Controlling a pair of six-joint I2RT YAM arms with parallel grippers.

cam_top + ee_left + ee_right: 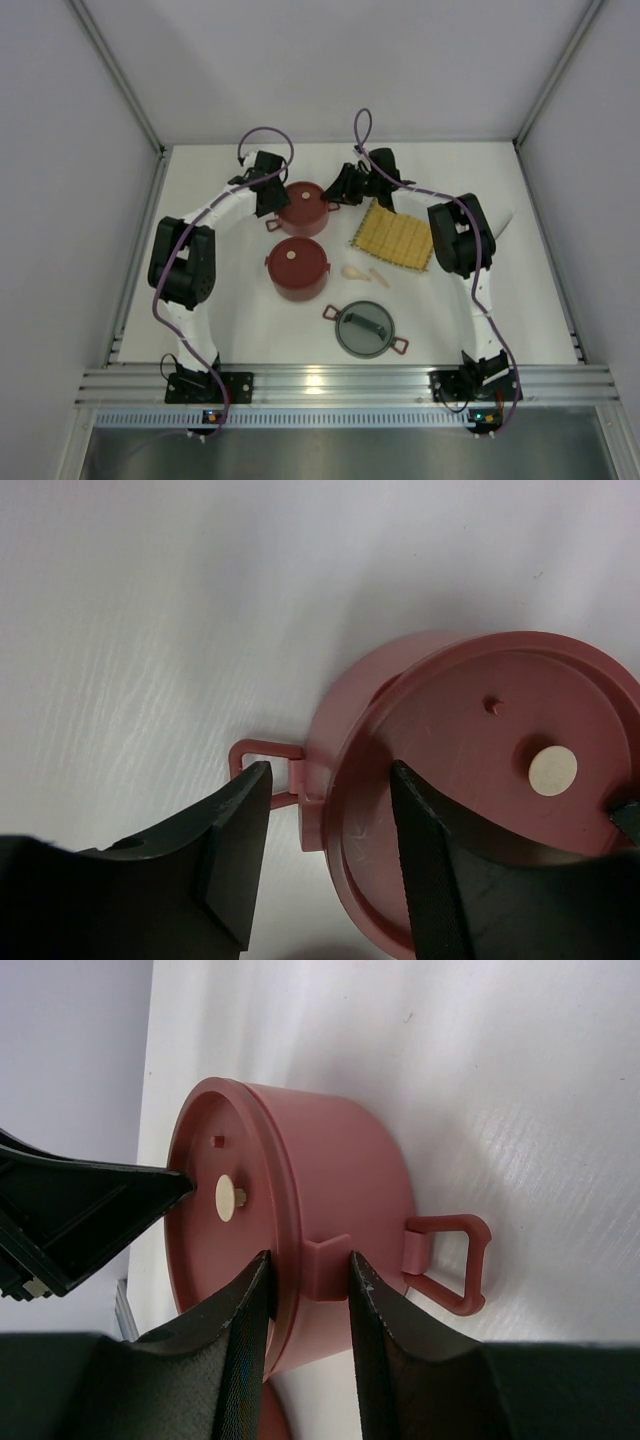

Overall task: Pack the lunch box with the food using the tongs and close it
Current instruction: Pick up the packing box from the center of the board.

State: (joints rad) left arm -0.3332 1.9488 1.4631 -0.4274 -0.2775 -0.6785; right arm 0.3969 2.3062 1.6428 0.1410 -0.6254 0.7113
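Observation:
The lunch box stands in parts. The far red tier [303, 208] has its flat lid [500, 740] on, a second lidded tier [297, 268] sits nearer, and the grey domed lid [364, 330] lies in front. My left gripper [272, 200] [330, 775] is open and straddles the far tier's left rim, one finger beside the side handle [265, 748] and one over the lid. On the opposite side my right gripper [338, 193] [308, 1260] is shut on that tier's [330, 1180] rim and side bracket. The food and the tongs are out of view.
A yellow woven mat [392, 238] lies right of the tiers, with cream spoon-shaped pieces [365, 273] at its near corner. White walls enclose the table on the left, back and right. The far tier's right handle [455, 1260] sticks out beyond my right fingers.

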